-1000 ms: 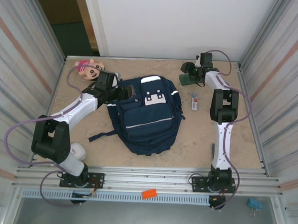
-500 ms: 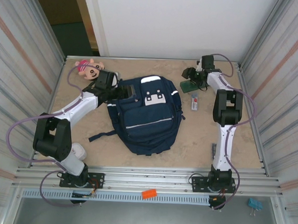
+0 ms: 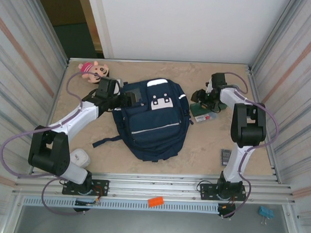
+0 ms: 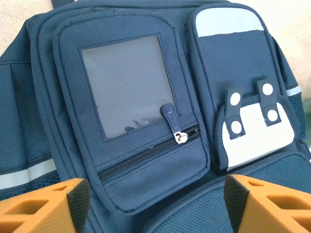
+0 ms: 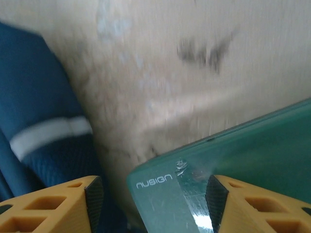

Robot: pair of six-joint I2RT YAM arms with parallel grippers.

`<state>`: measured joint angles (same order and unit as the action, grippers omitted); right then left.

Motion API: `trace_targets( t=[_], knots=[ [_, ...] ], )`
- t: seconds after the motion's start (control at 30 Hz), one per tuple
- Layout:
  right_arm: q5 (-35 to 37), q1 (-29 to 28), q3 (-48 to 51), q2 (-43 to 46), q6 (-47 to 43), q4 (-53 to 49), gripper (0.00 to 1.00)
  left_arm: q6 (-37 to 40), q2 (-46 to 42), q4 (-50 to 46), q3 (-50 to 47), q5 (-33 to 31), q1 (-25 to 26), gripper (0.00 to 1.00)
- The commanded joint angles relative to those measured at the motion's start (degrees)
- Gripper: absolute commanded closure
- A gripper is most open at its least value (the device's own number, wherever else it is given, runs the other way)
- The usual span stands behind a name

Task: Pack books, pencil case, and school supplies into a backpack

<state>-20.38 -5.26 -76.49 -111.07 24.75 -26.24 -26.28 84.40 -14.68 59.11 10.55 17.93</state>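
The backpack (image 3: pixel 155 121) is laid on the table (image 3: pixel 206 150), with the left gripper (image 4: pixel 155 194) held open over its front pocket (image 4: pixel 131 111). The pencil case (image 5: pixel 233 160) is seen between the jaws of the right gripper (image 5: pixel 151 191); clamping cannot be confirmed.

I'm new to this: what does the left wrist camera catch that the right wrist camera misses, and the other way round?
Left wrist camera, not the right: the backpack's clear window pocket, zip pull and white patch. Right wrist camera, not the left: a green case with pale lettering, lying between the right gripper's fingers. Both: the navy backpack, some beige table, and orange fingers at the bottom edge; the left gripper's stand wide apart.
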Motion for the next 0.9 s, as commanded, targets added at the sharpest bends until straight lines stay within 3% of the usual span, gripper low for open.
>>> trace_targets(
  t=[0.0, 0.2, 0.3, 0.43, 0.57, 0.87],
  knots=[
    [3.54, -1.38, 5.81, 3.48, -1.31, -12.04, 0.39, -1.54, -3.6, 0.49, -1.74, 0.93, -0.44, 0.26],
    [7.95, -1.08, 8.65, 12.95, -0.61, -18.43, 0.35, -2.15, -6.68, 0.43, -3.45, 0.81, 0.35, 0.26],
    [10.27, 1.03, 7.47, 15.85, 4.27, -21.6, 0.22, -2.44, -7.61, 0.45, -3.65, 0.42, 0.95, 0.26],
    [10.74, 3.47, 7.84, 17.59, 12.34, -22.28, 0.16, -2.41, -7.81, 0.52, -3.22, 0.31, 1.71, 0.26],
    [9.08, 6.2, 10.19, 16.65, 18.37, -19.73, 0.14, -2.37, -7.82, 1.22, -3.08, 0.42, 2.02, 0.26],
    [11.08, 10.76, 8.52, 9.64, 18.28, -14.91, 0.11, -0.92, -7.93, 1.06, -3.09, 0.95, 2.02, 0.26]
  ],
)
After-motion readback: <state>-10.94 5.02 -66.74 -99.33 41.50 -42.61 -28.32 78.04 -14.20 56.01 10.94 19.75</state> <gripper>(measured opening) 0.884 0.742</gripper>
